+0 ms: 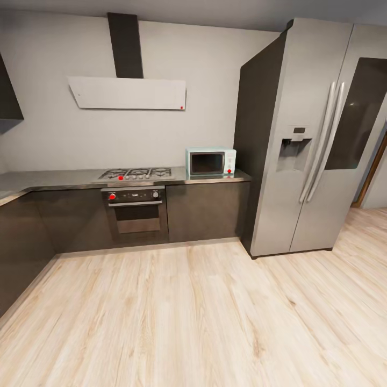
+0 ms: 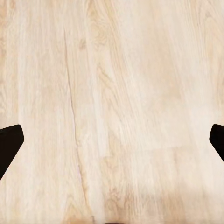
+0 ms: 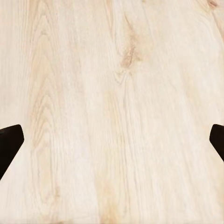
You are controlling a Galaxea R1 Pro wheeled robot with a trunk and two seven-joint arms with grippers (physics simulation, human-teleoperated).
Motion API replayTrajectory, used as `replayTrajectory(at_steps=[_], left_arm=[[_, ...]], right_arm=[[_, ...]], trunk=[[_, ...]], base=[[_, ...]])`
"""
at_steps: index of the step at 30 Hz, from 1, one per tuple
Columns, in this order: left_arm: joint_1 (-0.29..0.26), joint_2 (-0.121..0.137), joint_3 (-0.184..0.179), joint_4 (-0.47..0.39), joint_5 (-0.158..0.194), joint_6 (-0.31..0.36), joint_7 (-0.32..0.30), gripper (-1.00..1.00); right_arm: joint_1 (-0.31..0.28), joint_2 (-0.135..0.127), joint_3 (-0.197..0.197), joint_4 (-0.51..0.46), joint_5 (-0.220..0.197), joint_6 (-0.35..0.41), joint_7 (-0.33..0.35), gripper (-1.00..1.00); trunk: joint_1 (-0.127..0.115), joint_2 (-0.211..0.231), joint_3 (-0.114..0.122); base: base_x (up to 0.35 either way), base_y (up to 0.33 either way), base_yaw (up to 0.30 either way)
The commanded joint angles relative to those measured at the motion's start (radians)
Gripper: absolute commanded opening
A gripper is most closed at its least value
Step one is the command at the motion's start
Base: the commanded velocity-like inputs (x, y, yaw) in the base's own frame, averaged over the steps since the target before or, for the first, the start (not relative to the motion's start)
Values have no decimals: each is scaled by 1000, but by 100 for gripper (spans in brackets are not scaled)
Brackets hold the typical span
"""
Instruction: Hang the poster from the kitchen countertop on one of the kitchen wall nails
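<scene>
Kitchen, wood floor, grey countertop with hob, microwave; both claws spread wide, empty; poster search advised: turn slowly.

From head height we look forward and down across a wood floor toward the oven, which stands well off. Both wrist cameras face straight down, close over that same floor, our shared ground.

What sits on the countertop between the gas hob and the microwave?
Nothing: in the head view the countertop between gas hob and microwave is bare.
</scene>
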Motion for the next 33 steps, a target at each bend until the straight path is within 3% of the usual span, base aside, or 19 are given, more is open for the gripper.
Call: replayTrajectory(at_steps=[1, 33], left_arm=[[0, 0, 0, -1, 0, -2, 0, 100], [0, 0, 0, 1, -1, -2, 0, 100]], right_arm=[[0, 0, 0, 1, -1, -3, 0, 100], [0, 7, 0, 1, -1, -3, -2, 100]], trunk=[[0, 0, -1], [0, 0, -1]], base=[[0, 0, 0], [0, 0, 275]])
